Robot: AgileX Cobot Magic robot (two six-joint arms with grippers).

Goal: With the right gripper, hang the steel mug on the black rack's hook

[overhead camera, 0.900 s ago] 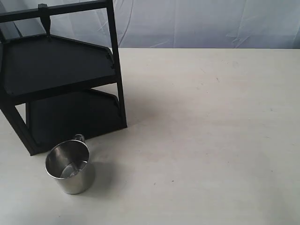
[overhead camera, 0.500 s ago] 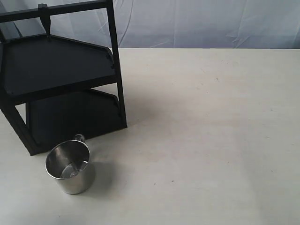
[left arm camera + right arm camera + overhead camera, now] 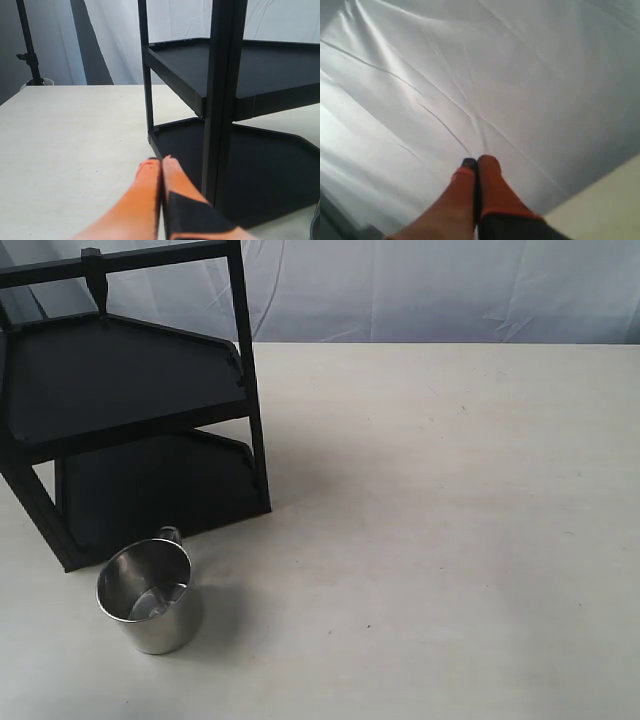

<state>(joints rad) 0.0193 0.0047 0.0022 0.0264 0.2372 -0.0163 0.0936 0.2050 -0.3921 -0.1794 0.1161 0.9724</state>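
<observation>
The steel mug [image 3: 148,597] stands upright on the table at the front left of the exterior view, its thin handle turned toward the black rack [image 3: 130,400] just behind it. The hook [image 3: 93,278] hangs from the rack's top crossbar. Neither gripper shows in the exterior view. My left gripper [image 3: 161,161] is shut and empty, well above the table beside the black rack [image 3: 225,100], around the height of its upper shelf. My right gripper [image 3: 476,162] is shut and empty, pointing at a white backdrop sheet; mug and rack are out of its view.
The white table [image 3: 450,520] stretches right of the rack in the exterior view. A white draped sheet [image 3: 420,290] hangs behind the table. In the left wrist view a dark stand pole [image 3: 27,45] rises beyond the table's far edge.
</observation>
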